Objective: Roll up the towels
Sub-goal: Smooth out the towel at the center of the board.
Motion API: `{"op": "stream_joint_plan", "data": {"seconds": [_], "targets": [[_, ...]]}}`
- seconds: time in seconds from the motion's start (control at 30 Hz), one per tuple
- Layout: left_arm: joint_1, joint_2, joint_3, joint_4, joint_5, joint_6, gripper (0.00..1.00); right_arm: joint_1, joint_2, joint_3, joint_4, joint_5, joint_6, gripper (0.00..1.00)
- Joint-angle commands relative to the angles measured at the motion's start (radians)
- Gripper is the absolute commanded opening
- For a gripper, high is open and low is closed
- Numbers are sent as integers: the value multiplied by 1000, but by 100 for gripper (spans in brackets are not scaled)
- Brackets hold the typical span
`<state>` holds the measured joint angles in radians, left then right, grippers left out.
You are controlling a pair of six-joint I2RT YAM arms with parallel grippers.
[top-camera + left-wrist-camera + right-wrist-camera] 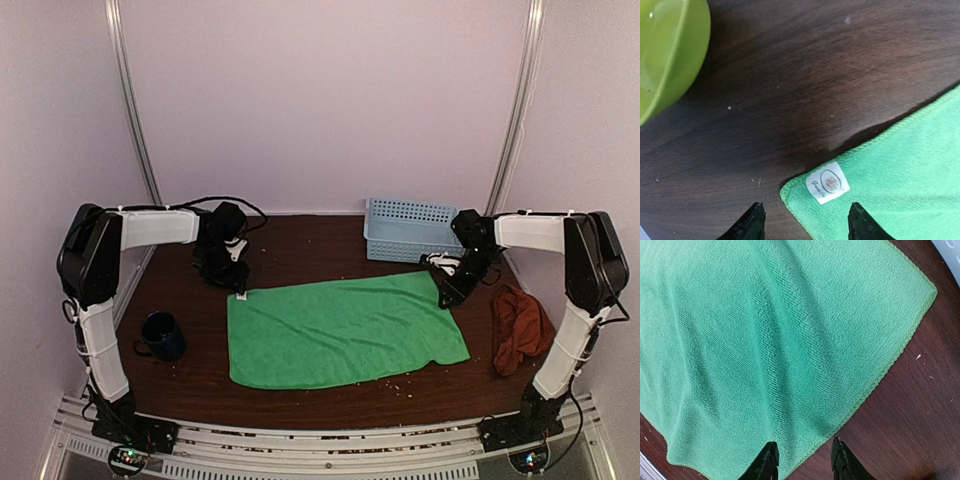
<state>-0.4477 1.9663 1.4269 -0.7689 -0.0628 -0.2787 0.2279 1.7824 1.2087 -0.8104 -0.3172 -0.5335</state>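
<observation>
The bright green towel [340, 330] lies spread flat on the dark wooden table. The rust towel [518, 328] lies crumpled at the right, beside the right arm. My left gripper [238, 285] is open just above the green towel's far left corner. In the left wrist view its fingertips [754, 224] straddle that corner [875, 180], which bears a white label [828, 183]. My right gripper [447, 295] is open over the towel's right edge. In the right wrist view the gripper [804, 467] straddles the towel's hemmed edge [790, 340].
A light-blue basket [412, 228] stands at the back right, and its corner shows in the right wrist view [952, 247]. A dark blue mug [162, 335] sits at the front left. A yellow-green bowl-like object [665, 50] lies close behind the left gripper.
</observation>
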Motion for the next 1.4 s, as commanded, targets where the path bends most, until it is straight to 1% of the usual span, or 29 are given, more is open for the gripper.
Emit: {"op": "stream_joint_plan", "data": {"seconds": [0.0,0.07,0.2,0.3,0.4,0.53,0.57,0.6,0.7,0.8,0.93,1.07,1.17,1.27,1.37], "targets": [[32,69,-4,-12,3,-40,59,20,-27,-1,43,17,15,39],[40,83,-7,-12,-10,-56,58,22,-34,-14,47,21,12,39],[49,86,-16,11,11,-59,57,22,-43,-33,52,21,8,39],[56,110,-19,26,35,-53,53,22,-29,-39,61,30,4,39],[56,131,-32,44,70,-44,38,22,-13,-33,65,38,9,39],[55,132,-63,66,75,-43,22,17,8,0,76,48,50,39],[56,128,-70,71,75,-41,14,9,18,27,76,45,63,39],[56,120,-77,81,76,-36,9,4,30,50,75,44,75,38],[55,90,-76,96,58,-28,0,2,55,95,62,22,68,38],[47,61,-50,109,62,-61,0,32,51,41,47,46,12,38],[-10,47,-17,133,25,-129,0,72,19,-79,24,125,-119,38],[-54,39,-27,190,31,-196,0,74,41,-99,39,200,-201,39],[-77,50,-4,173,15,-207,0,80,72,-105,58,230,-256,39],[-91,57,40,131,-9,-206,0,88,80,-141,80,257,-271,38],[-93,31,38,126,-29,-207,0,121,63,-195,69,290,-274,36]]}}
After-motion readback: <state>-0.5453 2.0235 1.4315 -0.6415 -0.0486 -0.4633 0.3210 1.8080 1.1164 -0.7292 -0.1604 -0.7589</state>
